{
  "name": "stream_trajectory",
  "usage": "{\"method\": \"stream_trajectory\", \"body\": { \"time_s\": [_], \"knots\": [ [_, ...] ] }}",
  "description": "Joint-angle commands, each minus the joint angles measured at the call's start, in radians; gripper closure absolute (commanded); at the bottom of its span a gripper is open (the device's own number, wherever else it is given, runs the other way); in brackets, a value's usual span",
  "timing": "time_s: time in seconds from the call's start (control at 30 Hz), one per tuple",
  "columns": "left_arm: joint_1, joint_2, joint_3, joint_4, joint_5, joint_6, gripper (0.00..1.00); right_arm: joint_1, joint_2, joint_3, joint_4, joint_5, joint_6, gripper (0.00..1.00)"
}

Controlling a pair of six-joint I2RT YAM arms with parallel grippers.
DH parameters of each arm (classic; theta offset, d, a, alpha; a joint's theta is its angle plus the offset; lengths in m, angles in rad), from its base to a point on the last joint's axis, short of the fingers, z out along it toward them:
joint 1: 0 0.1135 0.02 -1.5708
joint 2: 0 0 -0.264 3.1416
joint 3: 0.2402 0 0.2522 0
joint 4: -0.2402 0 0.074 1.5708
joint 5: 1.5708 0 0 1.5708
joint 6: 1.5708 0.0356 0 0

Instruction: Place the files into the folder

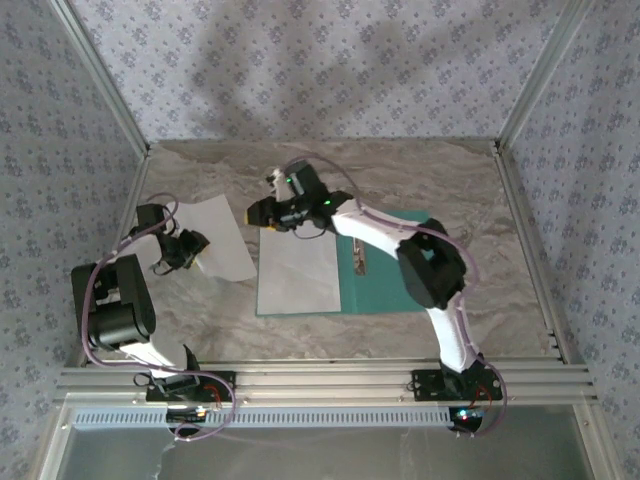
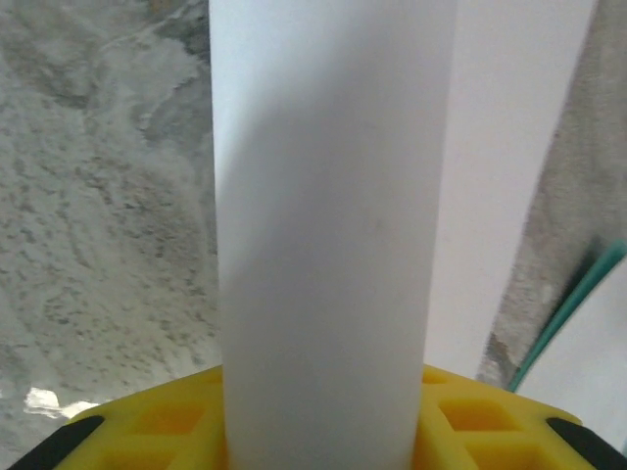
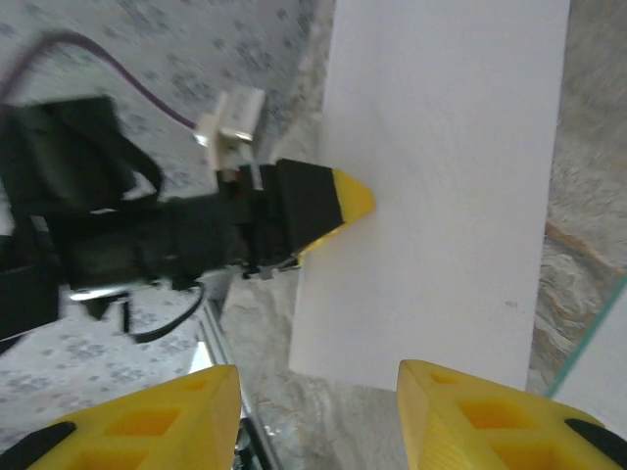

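Top external view: I see the folder lying open on the table, one white sheet flat on its left half; the second sheet lies just left of it, one edge clamped in the left gripper; left wrist view shows that paper curling up between the yellow fingers; the right gripper hovers over the far-left corner of the folder's sheet, its fingers spread apart.

White sheet between yellow fingers
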Motion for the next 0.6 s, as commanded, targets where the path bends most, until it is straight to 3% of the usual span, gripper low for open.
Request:
{"method": "stream_trajectory", "body": {
  "time_s": [0.0,0.3,0.57],
  "knots": [
    [-0.011,-0.057,0.001,0.025,0.064,-0.030,0.61,-0.035,-0.123,-0.115,0.064,-0.052,0.024,0.52],
    [-0.081,-0.134,0.026,-0.007,0.118,-0.067,0.63,-0.161,-0.417,-0.499,0.320,-0.140,0.274,0.49],
    [-0.171,-0.204,0.066,-0.022,0.130,-0.116,0.67,-0.296,-0.643,-0.862,0.707,-0.167,0.615,0.43]
  ]
}}
